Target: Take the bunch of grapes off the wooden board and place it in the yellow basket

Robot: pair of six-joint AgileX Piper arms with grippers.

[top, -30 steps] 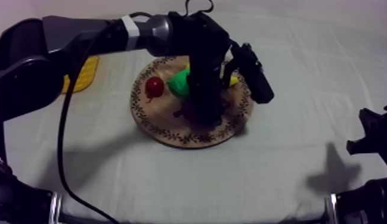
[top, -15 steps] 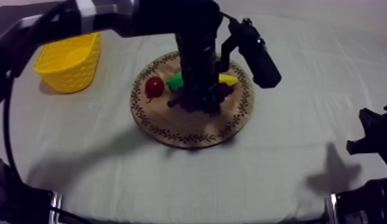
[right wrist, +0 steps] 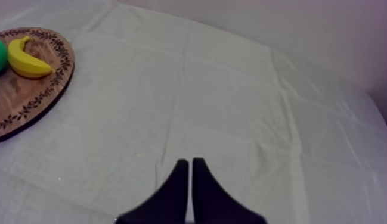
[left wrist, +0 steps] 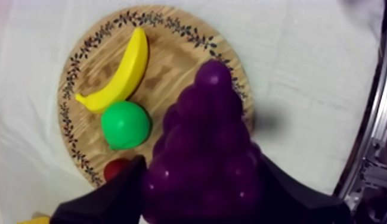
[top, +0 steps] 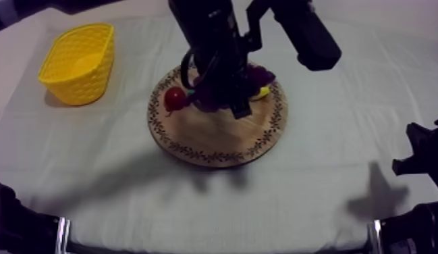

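Above the wooden board [top: 214,140], my left gripper [left wrist: 201,179] has its two black fingers spread wide round the fat end of the bunch of grapes [left wrist: 210,119] and holds it off the wood. My right gripper [right wrist: 189,168] rests over bare cloth, away from the board at about 4 o'clock in the top view, its fingers lying together as a narrow wedge with nothing in them.

By count there is one board, one yellow basket [top: 76,62], one bunch of grapes, one banana [left wrist: 115,74], one pear [left wrist: 125,124] and one small red fruit [top: 174,98]. The basket stands well apart from the board, at its 10 o'clock. The red fruit sits at the board's 9 o'clock.

From above, the left arm covers the pear and most of the grapes, and just a yellow tip of the banana shows at the board's 2 o'clock. In the left wrist view, a finger and the grapes hide half of the red fruit. In the right wrist view, the pear is cut off at the edge.

The bunch's long axis runs across the fingers, broad end in the grip and narrow tip pointing away from them, out to the right in the top view.
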